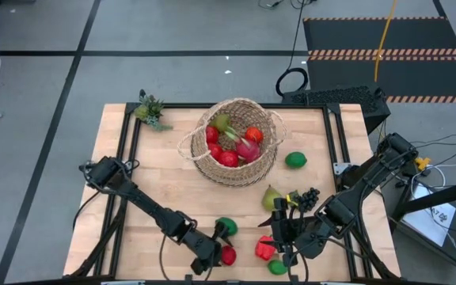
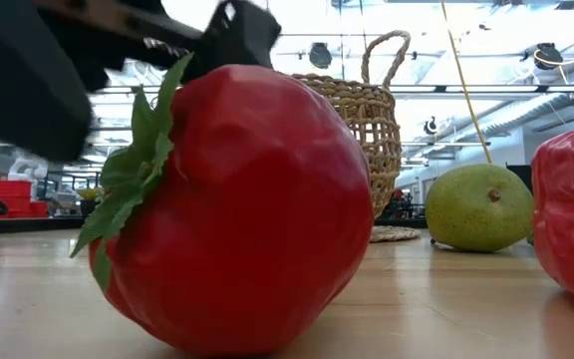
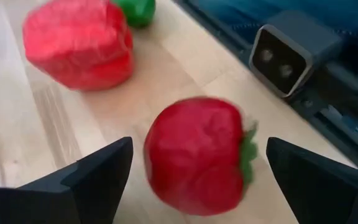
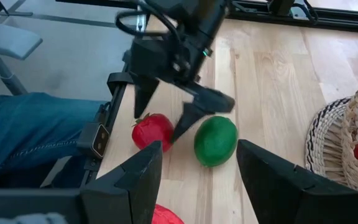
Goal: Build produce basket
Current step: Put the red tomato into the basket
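You're roughly half done: the basket (image 1: 236, 141) at the table's far middle holds several red and green pieces, while a lime (image 1: 295, 160), pear (image 1: 271, 197), grapes (image 1: 308, 195) and others wait outside. Your left gripper (image 3: 194, 171) stands open around a red tomato (image 3: 194, 155) on the wood. The right gripper (image 4: 197, 168) hovers empty, apparently half open; only the two wrist views show a person's jeans (image 4: 36, 134) at the near edge.

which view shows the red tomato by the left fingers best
The left wrist view: the tomato sits whole between the open fingers. Low view shows it huge, close up; right wrist, small; high, a red dot.
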You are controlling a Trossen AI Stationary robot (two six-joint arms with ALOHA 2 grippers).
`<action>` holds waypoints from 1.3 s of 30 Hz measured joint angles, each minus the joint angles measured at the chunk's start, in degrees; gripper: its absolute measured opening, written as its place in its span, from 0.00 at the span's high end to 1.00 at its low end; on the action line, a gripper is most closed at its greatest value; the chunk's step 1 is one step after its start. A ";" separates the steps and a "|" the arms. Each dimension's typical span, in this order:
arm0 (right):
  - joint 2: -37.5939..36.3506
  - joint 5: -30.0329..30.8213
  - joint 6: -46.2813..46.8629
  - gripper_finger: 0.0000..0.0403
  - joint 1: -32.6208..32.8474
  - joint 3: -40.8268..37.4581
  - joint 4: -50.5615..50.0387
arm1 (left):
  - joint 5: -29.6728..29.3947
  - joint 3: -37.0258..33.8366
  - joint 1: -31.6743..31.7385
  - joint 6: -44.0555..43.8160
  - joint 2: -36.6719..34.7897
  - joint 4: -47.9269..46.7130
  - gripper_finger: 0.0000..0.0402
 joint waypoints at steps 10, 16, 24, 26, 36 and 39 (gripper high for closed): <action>0.00 0.00 0.08 0.50 0.00 0.00 0.02 | 4.61 0.00 1.49 0.51 0.12 -1.43 0.09; 0.00 0.00 0.12 0.50 0.00 0.00 -0.02 | 4.61 -0.06 1.90 0.52 1.26 -1.67 0.09; 0.00 0.00 0.19 0.50 0.00 0.00 -0.24 | 4.59 0.04 1.89 1.58 1.17 0.65 0.18; 0.00 0.00 0.19 0.50 0.00 0.00 -0.26 | 4.61 0.04 2.03 1.94 1.17 0.44 0.23; 0.00 -0.01 0.19 0.50 0.00 0.00 -0.39 | 4.64 0.04 2.08 3.90 1.17 0.54 0.37; 0.00 0.00 0.19 0.50 0.00 0.00 -0.40 | 4.63 0.02 2.08 4.02 0.31 -0.13 0.35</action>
